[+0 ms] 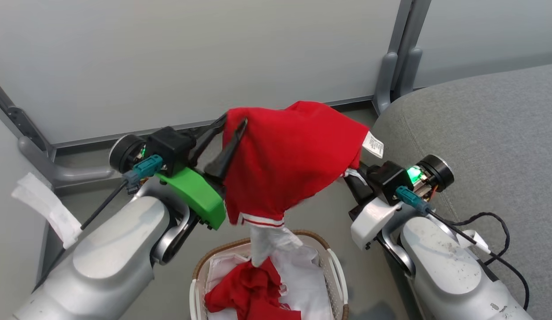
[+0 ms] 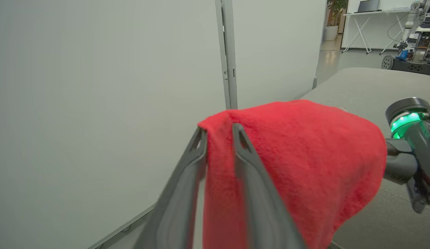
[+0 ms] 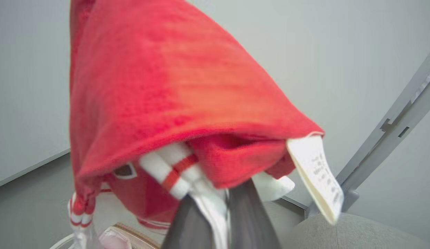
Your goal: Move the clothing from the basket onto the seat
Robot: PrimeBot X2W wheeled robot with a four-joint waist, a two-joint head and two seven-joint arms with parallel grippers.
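Red clothing (image 1: 289,151) is up in the air, stretched between both arms, above the basket (image 1: 336,266) and left of the seat (image 1: 480,133); not touching the seat.
Right end effector (image 3: 220,207): fingers together, pinching the white-and-red striped trim at the garment's edge. A white care label (image 1: 374,145) hangs off that side.
Left end effector (image 2: 219,129): tips slightly apart with a band of red fabric in the gap. The cloth hides the contact, so I can't tell whether it's actually clamped or just draped there.
A white strip of cloth (image 1: 269,240) hangs from the striped hem down into the basket.
A second red garment (image 1: 254,289) sits bunched in the basket on the white liner (image 1: 305,284).
The basket stands on the floor (image 1: 365,249), just beside the seat's corner.
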